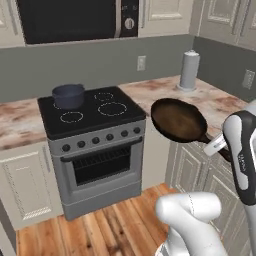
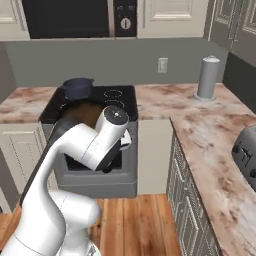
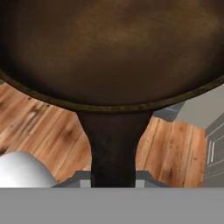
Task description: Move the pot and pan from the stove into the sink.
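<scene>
The pan [image 1: 178, 120], shallow with a brownish inside, hangs in the air to the right of the stove [image 1: 95, 112], over the wooden floor and in front of the counter corner. My gripper [image 1: 216, 145] is shut on its long dark handle [image 3: 113, 144], and the pan's bowl [image 3: 109, 48] spreads wide just ahead of the hand. In the right base view my arm covers most of the pan [image 2: 87, 112]. The dark blue-grey pot [image 1: 68, 95] [image 2: 77, 87] stands on the stove's back left burner. The sink is out of view.
A marble-patterned counter [image 1: 210, 102] runs right of the stove and turns the corner, with a grey canister [image 1: 189, 70] [image 2: 208, 77] at the back. A grey toaster [image 2: 247, 150] sits on the right counter. A microwave [image 1: 70, 20] hangs above the stove.
</scene>
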Controlling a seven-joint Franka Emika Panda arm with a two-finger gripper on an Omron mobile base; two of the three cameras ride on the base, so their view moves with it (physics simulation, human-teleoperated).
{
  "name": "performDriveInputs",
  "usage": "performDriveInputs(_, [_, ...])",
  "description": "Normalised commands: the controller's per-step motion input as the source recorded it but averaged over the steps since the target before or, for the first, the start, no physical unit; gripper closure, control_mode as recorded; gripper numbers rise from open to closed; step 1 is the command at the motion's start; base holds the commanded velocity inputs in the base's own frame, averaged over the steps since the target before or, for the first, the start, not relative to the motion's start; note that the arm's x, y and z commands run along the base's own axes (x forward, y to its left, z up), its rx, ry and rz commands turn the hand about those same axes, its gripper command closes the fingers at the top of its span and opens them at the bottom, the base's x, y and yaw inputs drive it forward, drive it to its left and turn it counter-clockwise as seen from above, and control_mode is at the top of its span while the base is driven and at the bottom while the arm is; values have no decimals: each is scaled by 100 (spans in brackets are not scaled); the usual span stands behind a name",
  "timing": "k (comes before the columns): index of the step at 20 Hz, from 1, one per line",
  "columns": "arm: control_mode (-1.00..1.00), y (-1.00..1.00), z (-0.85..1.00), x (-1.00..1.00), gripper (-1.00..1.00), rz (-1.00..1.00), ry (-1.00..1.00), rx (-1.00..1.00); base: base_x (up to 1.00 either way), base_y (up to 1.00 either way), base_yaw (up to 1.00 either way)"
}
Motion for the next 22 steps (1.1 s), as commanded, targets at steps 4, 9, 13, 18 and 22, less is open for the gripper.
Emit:
performDriveInputs(4, [100,0,0,0,100,0,0,0,-21,0,-42])
performDriveInputs(9, [100,0,0,0,100,0,0,0,-19,0,-42])
performDriveInputs(13, [100,0,0,0,100,0,0,0,-17,0,-43])
performDriveInputs(18, [100,0,0,0,100,0,0,0,-18,0,-42])
performDriveInputs(22, [100,0,0,0,100,0,0,0,-14,0,-42])
